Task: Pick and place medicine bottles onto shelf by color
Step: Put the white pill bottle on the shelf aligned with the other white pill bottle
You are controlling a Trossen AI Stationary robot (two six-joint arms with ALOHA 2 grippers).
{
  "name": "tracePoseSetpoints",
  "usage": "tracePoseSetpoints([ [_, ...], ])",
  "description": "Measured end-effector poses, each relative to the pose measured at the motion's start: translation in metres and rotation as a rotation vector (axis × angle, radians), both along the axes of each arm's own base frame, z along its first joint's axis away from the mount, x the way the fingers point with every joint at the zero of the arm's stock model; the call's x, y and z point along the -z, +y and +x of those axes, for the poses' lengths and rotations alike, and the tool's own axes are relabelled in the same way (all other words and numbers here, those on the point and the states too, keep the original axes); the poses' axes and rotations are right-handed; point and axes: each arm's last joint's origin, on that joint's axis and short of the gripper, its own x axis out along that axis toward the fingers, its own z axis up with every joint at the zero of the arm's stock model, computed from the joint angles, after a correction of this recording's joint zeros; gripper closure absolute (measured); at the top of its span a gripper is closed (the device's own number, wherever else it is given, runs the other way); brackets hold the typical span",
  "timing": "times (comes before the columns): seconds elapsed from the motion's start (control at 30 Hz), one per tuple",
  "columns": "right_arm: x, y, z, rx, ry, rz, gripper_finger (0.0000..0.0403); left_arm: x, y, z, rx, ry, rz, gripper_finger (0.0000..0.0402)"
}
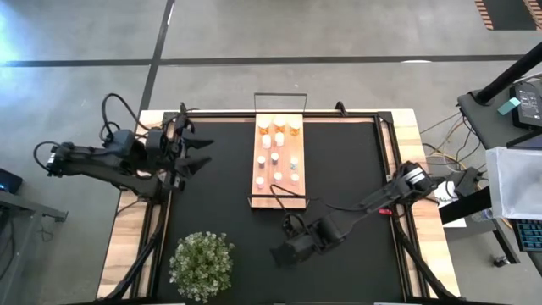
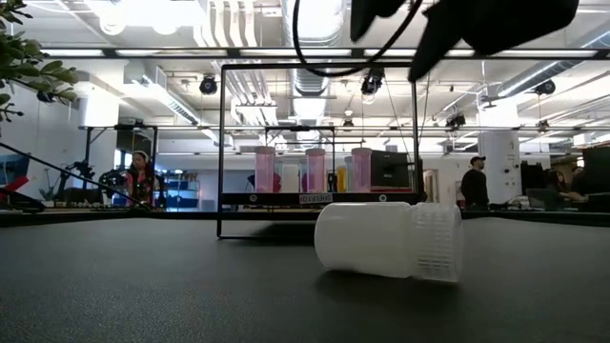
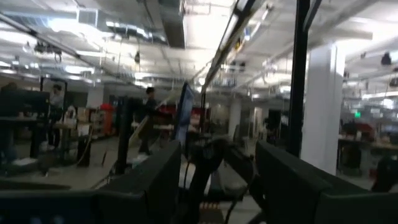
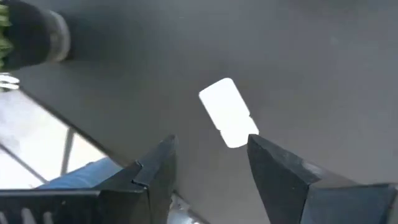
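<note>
A white medicine bottle (image 2: 389,238) lies on its side on the black mat, its ribbed cap toward the right in the low view. My right gripper (image 4: 211,168) hangs open just above it, pointing steeply down, with the bottle (image 4: 227,112) right ahead of its fingertips and untouched. From above, that gripper (image 1: 284,252) hides the bottle. The shelf (image 1: 254,182) stands at the mat's middle, and several orange, white, pink and pale bottles (image 1: 278,157) stand upright on it. My left gripper (image 1: 199,157) waits open at the table's left, raised and holding nothing.
A potted plant (image 1: 201,263) stands at the near left of the mat, and its dark pot (image 4: 31,37) shows in the right wrist view. The shelf's thin black frame (image 2: 222,143) rises at its ends. People stand in the room beyond the table.
</note>
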Motion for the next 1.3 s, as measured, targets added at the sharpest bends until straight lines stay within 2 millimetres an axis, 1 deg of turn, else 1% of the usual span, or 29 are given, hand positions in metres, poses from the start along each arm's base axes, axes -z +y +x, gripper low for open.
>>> tracePoseSetpoints([
  [0.1, 0.004, -0.002, 0.001, -0.015, 0.023, -0.004, 0.0203, -0.003, 0.000, -0.001, 0.004, 0.050, 0.008, 0.0210],
  [0.23, 0.004, -0.002, 0.002, -0.070, 0.012, -0.005, 0.0178, -0.007, 0.000, -0.003, 0.005, 0.080, 0.013, 0.0210],
  [0.4, 0.004, 0.001, 0.001, -0.234, -0.017, -0.080, 0.0154, -0.011, 0.001, -0.008, -0.006, 0.064, 0.036, 0.0210],
  [0.63, 0.004, 0.019, -0.009, -0.482, -0.084, -0.275, 0.0158, -0.012, 0.002, -0.015, -0.018, 0.051, 0.061, 0.0210],
  [0.8, 0.006, 0.019, -0.011, -0.610, -0.101, -0.405, 0.0163, -0.012, 0.002, -0.017, -0.016, 0.055, 0.057, 0.0210],
  [0.9, 0.012, 0.012, -0.009, -0.629, -0.087, -0.476, 0.0160, -0.012, 0.002, -0.017, -0.001, 0.055, 0.021, 0.0210],
  [1.0, 0.021, 0.003, -0.008, -0.603, -0.059, -0.486, 0.0156, -0.012, 0.002, -0.017, 0.023, 0.057, -0.037, 0.0210],
  [1.07, 0.026, 0.002, -0.007, -0.577, -0.062, -0.481, 0.0154, -0.011, 0.002, -0.015, 0.026, 0.061, -0.047, 0.0210],
  [1.23, 0.034, 0.009, 0.003, -0.523, -0.232, -0.432, 0.0154, -0.010, 0.002, -0.013, 0.024, 0.068, -0.046, 0.0210],
  [1.3, 0.038, 0.010, 0.003, -0.503, -0.252, -0.427, 0.0154, -0.010, 0.002, -0.013, 0.020, 0.071, -0.037, 0.0210],
])
